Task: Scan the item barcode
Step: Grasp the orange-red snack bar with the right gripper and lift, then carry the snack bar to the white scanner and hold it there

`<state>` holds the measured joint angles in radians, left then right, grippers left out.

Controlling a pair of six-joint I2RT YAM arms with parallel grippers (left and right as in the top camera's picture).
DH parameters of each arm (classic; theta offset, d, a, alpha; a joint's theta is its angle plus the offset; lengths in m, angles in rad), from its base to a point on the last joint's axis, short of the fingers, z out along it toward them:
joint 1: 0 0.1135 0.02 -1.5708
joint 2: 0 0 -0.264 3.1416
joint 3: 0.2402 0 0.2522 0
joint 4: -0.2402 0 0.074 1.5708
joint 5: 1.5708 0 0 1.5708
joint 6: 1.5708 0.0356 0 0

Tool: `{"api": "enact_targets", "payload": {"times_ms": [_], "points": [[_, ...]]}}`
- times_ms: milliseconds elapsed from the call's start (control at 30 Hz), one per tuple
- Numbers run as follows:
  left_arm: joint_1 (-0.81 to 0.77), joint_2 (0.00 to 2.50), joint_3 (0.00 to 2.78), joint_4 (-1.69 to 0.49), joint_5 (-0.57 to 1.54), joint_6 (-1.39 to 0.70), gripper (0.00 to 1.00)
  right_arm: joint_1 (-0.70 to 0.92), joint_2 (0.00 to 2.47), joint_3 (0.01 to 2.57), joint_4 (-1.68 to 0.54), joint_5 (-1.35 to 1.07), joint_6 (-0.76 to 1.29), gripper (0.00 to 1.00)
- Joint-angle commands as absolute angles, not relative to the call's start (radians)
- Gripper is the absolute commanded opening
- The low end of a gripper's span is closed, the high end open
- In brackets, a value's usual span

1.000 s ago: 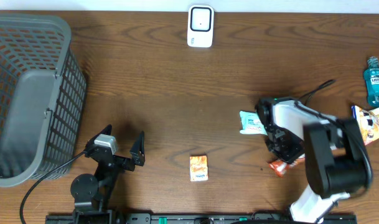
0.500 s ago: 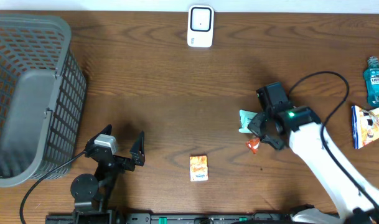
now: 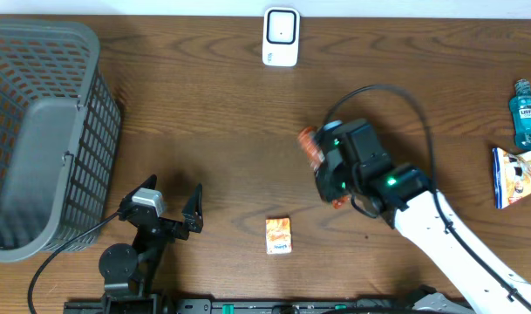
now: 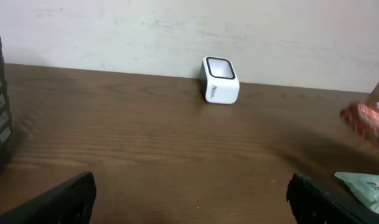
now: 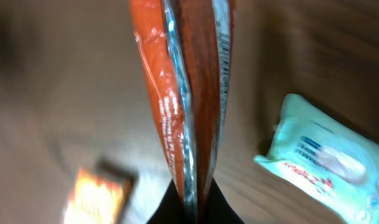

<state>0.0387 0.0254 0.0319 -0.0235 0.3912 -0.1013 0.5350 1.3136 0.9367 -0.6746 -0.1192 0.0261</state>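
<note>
The right fingers (image 5: pixel 225 210) are clamped shut on one end of a glossy orange-red plastic snack packet (image 5: pixel 189 93), holding it edge-on off the brown wooden table (image 3: pixel 213 113), right of centre. The white box-shaped barcode scanner (image 3: pixel 281 37) stands at the far edge, well apart from the packet. The left fingers (image 4: pixel 58 199) are spread wide and hold nothing, near the grey plastic mesh basket (image 3: pixel 38 131). A pale green pack of wipes (image 5: pixel 323 155) and a small orange carton (image 3: pixel 279 235) lie on the table

The table (image 3: pixel 204 113) is matt grained wood; the packet (image 5: pixel 195 93) glossy crinkled plastic film; the basket (image 3: pixel 95 131) matt moulded plastic.
</note>
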Motion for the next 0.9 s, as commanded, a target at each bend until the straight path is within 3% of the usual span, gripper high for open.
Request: {"api": "enact_targets", "payload": {"times_ms": [0, 233, 433, 867], "points": [[0.040, 0.024, 0.004, -0.039, 0.408, -0.102, 0.98, 0.566, 1.303, 0.946, -0.644, -0.142, -0.504, 0.01], [0.040, 0.024, 0.004, -0.039, 0.408, -0.102, 0.98, 0.572, 1.289, 0.962, -0.414, -0.107, -0.790, 0.01], [0.040, 0.024, 0.004, -0.039, 0.408, -0.102, 0.98, 0.591, 1.205, 1.027, -0.415, -0.088, -1.007, 0.01], [0.040, 0.024, 0.004, -0.039, 0.408, -0.102, 0.98, 0.610, 1.059, 1.061, -0.469, -0.268, -1.052, 0.01]]}}
